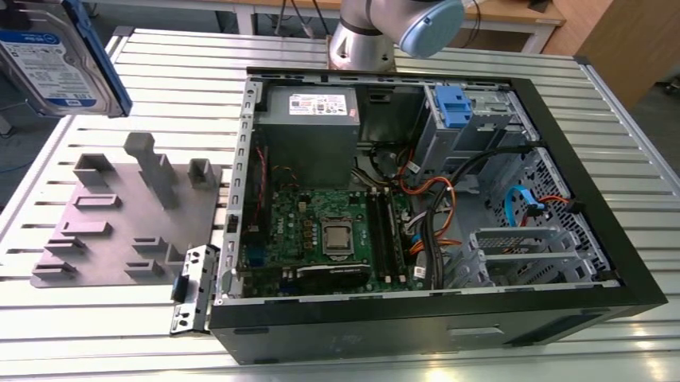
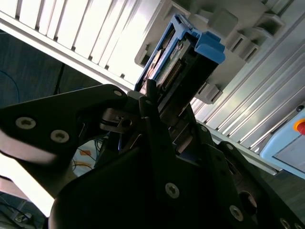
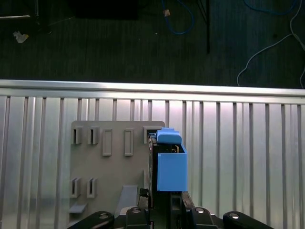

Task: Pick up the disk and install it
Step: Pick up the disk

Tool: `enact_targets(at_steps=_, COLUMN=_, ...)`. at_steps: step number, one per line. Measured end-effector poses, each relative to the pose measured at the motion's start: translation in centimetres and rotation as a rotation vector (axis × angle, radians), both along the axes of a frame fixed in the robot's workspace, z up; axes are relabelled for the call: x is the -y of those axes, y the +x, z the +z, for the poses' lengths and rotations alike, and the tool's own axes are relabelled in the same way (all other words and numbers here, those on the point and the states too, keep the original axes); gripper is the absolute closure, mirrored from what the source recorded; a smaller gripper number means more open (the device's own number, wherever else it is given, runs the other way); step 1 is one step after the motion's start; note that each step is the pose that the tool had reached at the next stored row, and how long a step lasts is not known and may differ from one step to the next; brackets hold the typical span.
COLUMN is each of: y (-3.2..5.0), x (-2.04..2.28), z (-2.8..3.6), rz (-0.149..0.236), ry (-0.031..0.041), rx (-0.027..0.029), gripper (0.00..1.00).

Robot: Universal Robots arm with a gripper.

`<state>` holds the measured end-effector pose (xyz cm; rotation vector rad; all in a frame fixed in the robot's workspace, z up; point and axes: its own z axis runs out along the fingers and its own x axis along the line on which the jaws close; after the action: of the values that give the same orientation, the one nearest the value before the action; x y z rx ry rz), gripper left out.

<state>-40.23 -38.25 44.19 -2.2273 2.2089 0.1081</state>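
Disk pos: disk [image 1: 56, 62] hung in the air by the exterior view's left edge, above the grey holder [image 1: 117, 215], off the tabletop [image 1: 611, 111], well apart from the PC case [image 1: 425, 318].
Fingers: fingers [image 2: 151, 112] clenched on the disk [image 2: 178, 57], one each side of the slab at its near end.
Why so: prob. an end grip left most of the body and the blue side rail [image 3: 171, 167] free, so it could slide into a bay.
Axis: long axis steep, slightly tilted; free end pointed down at the holder [image 3: 109, 162]; label faced the exterior cam.
Case: open on top, blue clip [image 1: 451, 107] at the drive bay; disk not in yet.
Progress: pickup looked done, install pending.
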Motion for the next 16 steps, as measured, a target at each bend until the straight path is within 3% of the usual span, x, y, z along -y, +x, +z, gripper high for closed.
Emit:
enact_targets(at_steps=8, y=0.00, x=0.00, z=0.49, rz=0.000, ry=0.0000, rx=0.0001, gripper=0.65)
enact_targets(at_steps=10, y=0.00, x=0.00, z=1.07, rz=0.000, ry=0.0000, rx=0.0000, gripper=0.65)
enact_targets(at_steps=16, y=0.00, x=0.00, z=1.20, rz=0.000, ry=0.0000, rx=0.0000, gripper=0.65)
